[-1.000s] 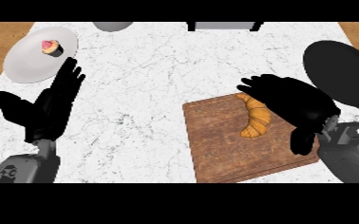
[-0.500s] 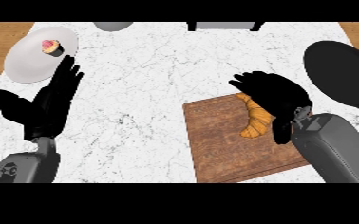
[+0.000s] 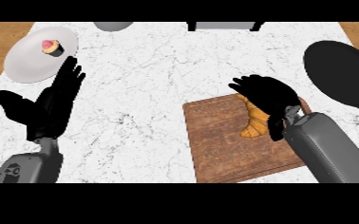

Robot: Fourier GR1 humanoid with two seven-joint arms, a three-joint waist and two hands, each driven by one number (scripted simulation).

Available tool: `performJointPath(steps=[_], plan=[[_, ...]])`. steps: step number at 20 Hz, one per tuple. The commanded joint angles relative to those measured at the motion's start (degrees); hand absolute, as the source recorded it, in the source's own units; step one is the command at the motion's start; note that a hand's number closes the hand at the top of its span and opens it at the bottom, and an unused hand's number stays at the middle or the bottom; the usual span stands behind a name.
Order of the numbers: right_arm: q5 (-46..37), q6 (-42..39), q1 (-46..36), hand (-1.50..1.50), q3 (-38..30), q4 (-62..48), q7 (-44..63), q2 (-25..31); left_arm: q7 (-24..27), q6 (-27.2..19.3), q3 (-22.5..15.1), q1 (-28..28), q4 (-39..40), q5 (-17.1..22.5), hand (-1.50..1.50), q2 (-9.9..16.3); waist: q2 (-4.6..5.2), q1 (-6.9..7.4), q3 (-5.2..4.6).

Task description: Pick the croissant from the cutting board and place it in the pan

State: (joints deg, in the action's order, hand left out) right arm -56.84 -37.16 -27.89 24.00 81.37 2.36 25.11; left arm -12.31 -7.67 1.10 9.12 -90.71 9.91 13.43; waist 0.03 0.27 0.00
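now the black right hand [image 3: 265,95] has slid over the golden curved croissant [image 3: 254,123] (still on its brown wooden cutting board [image 3: 224,147]), fingers still outstretched above it, so grasping seems next.

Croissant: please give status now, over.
Right hand open over croissant, on cutting board. Left hand open, resting at left. Pan at right, path clear.

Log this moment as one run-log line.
phase: reaching | right hand: open over croissant on cutting board | left hand: open, resting | pan: not yet holding croissant
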Motion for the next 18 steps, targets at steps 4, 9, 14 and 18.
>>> performJointPath(steps=[4, 9, 14, 18], plan=[[-4.75, 5.20, -1.80, -1.50, -1.74, -9.87, -3.83, -5.42, 1.03, -0.47, -1.26, -2.02, -1.18, -2.90, 0.00, -2.77, 0.03, 0.23, 0.00], [-7.20, 4.57, 2.09, -1.50, -2.66, -8.30, -5.72, -5.08, -0.77, 2.43, 2.07, -2.06, -2.67, -1.08, 0.00, -0.95, -0.04, -0.04, 0.00], [-8.15, 4.77, 0.06, 1.50, -3.17, -9.62, -8.43, -8.50, -0.13, 3.37, 3.13, -0.38, -0.19, -1.38, 0.00, -1.18, -0.03, -0.10, -0.01], [-10.03, 10.49, -3.10, 1.50, -3.14, -17.98, -14.03, -9.06, -3.75, 3.56, 4.74, 0.74, -2.09, -0.34, 0.00, 0.35, 0.04, 0.26, 0.01]])
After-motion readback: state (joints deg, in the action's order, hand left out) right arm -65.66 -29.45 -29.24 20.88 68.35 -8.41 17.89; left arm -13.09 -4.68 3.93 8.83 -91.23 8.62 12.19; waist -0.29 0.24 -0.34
